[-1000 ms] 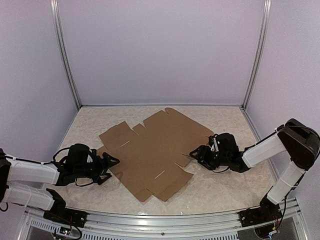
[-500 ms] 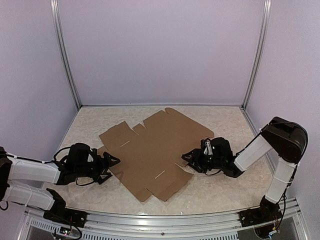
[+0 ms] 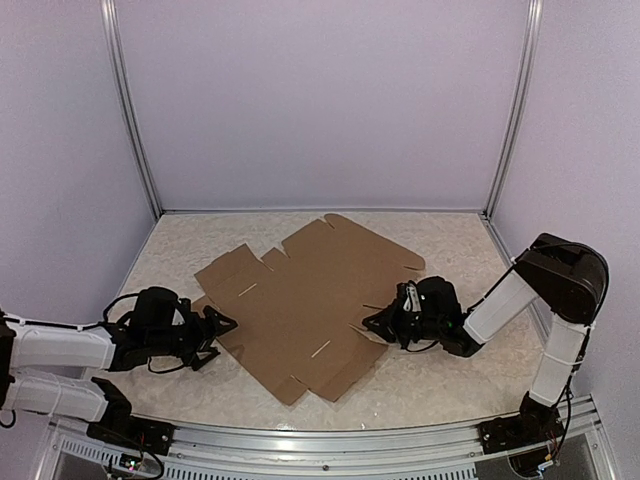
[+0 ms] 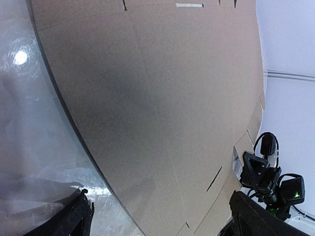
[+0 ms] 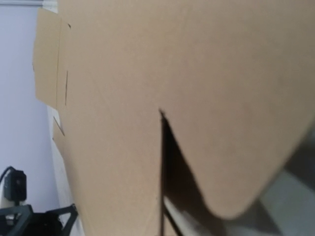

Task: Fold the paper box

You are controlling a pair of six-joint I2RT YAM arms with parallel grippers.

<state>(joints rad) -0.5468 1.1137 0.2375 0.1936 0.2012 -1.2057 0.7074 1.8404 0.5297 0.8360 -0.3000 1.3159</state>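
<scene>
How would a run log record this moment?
brown cardboard die-cut sheet: unfolded on table | left gripper: open, at left edge | right gripper: at right edge

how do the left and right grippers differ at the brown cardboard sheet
The left gripper sits at the left edge of the paper box, a brown cardboard die-cut sheet; the right gripper sits at its right edge. The left gripper's fingers are spread wide; the right gripper's do not show in its wrist view, so its state is unclear. Both lie low, pointing inward.
</scene>
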